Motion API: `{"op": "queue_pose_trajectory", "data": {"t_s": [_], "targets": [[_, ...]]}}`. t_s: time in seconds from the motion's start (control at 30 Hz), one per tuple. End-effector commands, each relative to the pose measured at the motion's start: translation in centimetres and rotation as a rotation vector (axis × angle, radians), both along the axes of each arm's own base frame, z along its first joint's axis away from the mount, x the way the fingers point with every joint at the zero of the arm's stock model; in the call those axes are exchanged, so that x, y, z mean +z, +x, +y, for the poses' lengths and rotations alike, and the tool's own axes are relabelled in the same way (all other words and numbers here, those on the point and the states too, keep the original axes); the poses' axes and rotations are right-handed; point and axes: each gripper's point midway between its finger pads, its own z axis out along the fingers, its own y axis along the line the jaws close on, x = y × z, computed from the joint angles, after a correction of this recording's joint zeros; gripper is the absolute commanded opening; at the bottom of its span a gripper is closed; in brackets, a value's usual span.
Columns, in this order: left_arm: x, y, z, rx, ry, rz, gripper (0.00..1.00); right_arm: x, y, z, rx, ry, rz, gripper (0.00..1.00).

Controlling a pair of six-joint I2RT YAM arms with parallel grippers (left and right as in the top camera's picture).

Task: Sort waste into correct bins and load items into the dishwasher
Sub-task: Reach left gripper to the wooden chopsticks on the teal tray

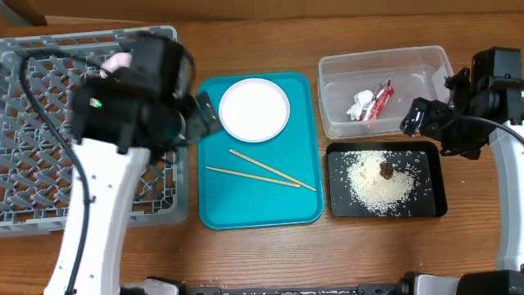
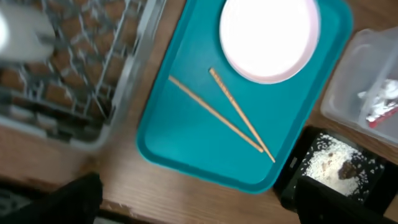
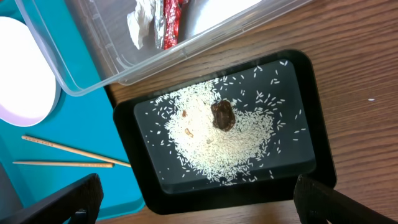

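The white plate (image 1: 255, 110) and two chopsticks (image 1: 262, 172) lie on the teal tray (image 1: 246, 215). The clear tub (image 1: 426, 61) holds the red wrapper (image 1: 381, 102) and the silvery wrapper (image 1: 359, 105). The black tray (image 1: 435, 205) holds the rice (image 1: 375, 187) and the brown lump (image 1: 385, 170). My left gripper (image 1: 205, 115) is open and empty between the grey rack (image 1: 41, 172) and the plate. It hovers over the tray's near edge in the left wrist view (image 2: 199, 199). My right gripper (image 3: 199, 199) is open and empty above the black tray's (image 3: 130, 155) edge.
A pale pink piece (image 1: 119, 61), mostly hidden by my left arm, lies in the rack. A blurred white shape (image 2: 22, 31) also lies in the rack. Bare wood table lies in front of the trays. The right arm (image 1: 491, 98) stands right of the tub.
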Motion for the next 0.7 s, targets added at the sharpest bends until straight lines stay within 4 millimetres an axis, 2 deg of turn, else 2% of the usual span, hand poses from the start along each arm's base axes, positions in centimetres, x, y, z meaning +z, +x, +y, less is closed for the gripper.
{"op": "queue_pose_trajectory", "data": {"t_s": [0.0, 0.2, 0.4, 0.5, 0.67], "targets": [[-4.1, -0.3, -1.3, 0.271, -0.008, 0.097, 1.0, 1.0, 0.4, -0.3, -0.004, -0.015, -0.035, 1.0], [-11.6, 0.1, -5.5, 0.231, -0.021, 0.138, 1.0, 1.0, 0.4, -0.3, -0.004, -0.015, -0.034, 1.0], [-19.3, -0.5, -7.7, 0.237, -0.05, 0.246, 1.0, 1.0, 0.4, -0.3, -0.004, -0.014, -0.034, 1.0], [-22.4, -0.4, -8.0, 0.24, -0.037, 0.284, 1.0, 1.0, 0.4, -0.3, -0.004, -0.015, -0.034, 1.0], [-25.7, -0.5, -7.9, 0.249, 0.009, 0.349, 1.0, 1.0, 0.4, -0.3, -0.004, -0.014, -0.034, 1.0]]}}
